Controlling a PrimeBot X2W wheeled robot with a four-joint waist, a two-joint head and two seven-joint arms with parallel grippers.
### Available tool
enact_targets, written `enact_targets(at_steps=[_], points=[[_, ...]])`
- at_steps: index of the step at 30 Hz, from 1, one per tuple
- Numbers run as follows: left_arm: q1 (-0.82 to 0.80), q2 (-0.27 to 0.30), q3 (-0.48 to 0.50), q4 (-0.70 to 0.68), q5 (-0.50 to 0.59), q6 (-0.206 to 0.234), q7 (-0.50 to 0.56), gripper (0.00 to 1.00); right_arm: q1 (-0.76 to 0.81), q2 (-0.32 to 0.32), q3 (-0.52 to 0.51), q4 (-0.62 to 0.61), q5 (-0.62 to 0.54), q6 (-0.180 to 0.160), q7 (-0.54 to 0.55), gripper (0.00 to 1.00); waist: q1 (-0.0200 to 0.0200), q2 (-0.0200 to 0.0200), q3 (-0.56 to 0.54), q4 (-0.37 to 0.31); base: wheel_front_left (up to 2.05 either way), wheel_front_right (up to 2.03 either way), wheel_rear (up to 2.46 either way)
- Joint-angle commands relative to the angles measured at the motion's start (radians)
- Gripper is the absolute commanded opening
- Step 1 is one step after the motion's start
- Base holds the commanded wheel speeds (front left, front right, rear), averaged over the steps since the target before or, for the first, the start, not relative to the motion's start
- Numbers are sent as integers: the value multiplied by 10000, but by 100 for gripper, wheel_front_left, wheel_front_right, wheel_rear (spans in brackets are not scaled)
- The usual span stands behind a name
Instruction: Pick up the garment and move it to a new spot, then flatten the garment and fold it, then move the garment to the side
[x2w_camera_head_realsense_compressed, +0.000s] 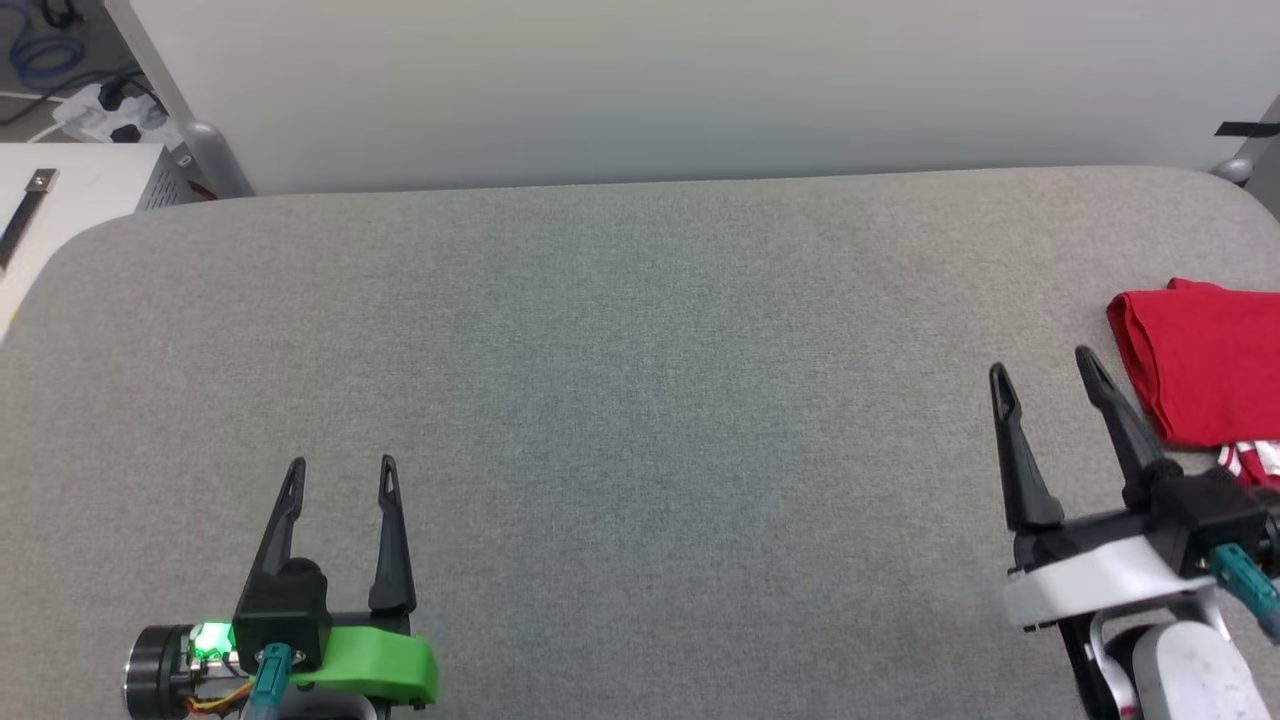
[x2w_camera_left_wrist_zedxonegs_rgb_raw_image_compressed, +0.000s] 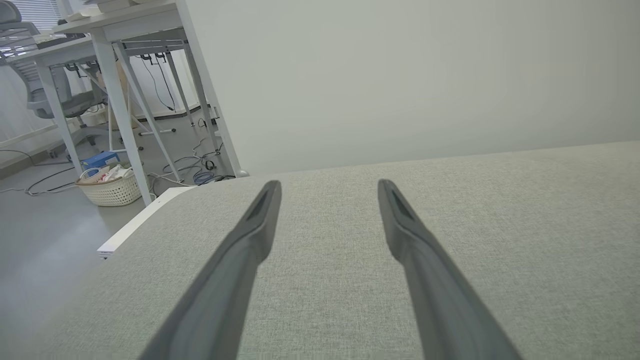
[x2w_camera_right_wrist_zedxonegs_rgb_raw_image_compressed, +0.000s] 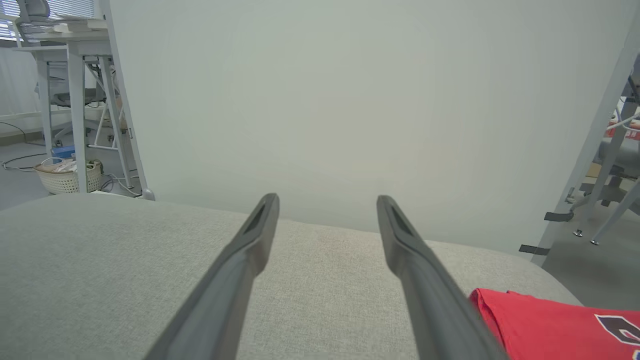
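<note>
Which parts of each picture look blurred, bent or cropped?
Head view: evenly lit, sharp, the garment cropped by the right edge. Left wrist view: the left gripper softens close up; desk legs lean. Right wrist view: the right gripper soft; garment cropped at the corner.

A: Left gripper (x2w_camera_head_realsense_compressed: 342, 462), pose?
B: Near the front edge of the grey surface (x2w_camera_head_realsense_compressed: 640, 330), toward its left corner. Fingers spread, pointing at the far edge, holding nothing.
A: Right gripper (x2w_camera_head_realsense_compressed: 1042, 362)?
B: Near the right edge, farther from the front. Fingers likewise spread and empty, leaning slightly left; pale wrist (x2w_camera_head_realsense_compressed: 1100, 580) behind them.
</note>
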Motion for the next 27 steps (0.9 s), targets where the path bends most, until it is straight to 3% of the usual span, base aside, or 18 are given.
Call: enact_targets(at_steps=[1,11,27], points=[[202,-79,72,42,-87,-86,-57,100,368,121,-115,-121,-75,-9,-46,100,1,0,-221,124,0,0,0],[598,-286,271,117,-146,-577,-57,100,1913,714,-588,-633,13,-9,-47,100,1,0,-562,231,0,0,0],[685,-578,597,233,-103,-1078,-57,100,2632,908,-388,-659,374,-9,-47,100,1,0,-653,301,0,0,0]])
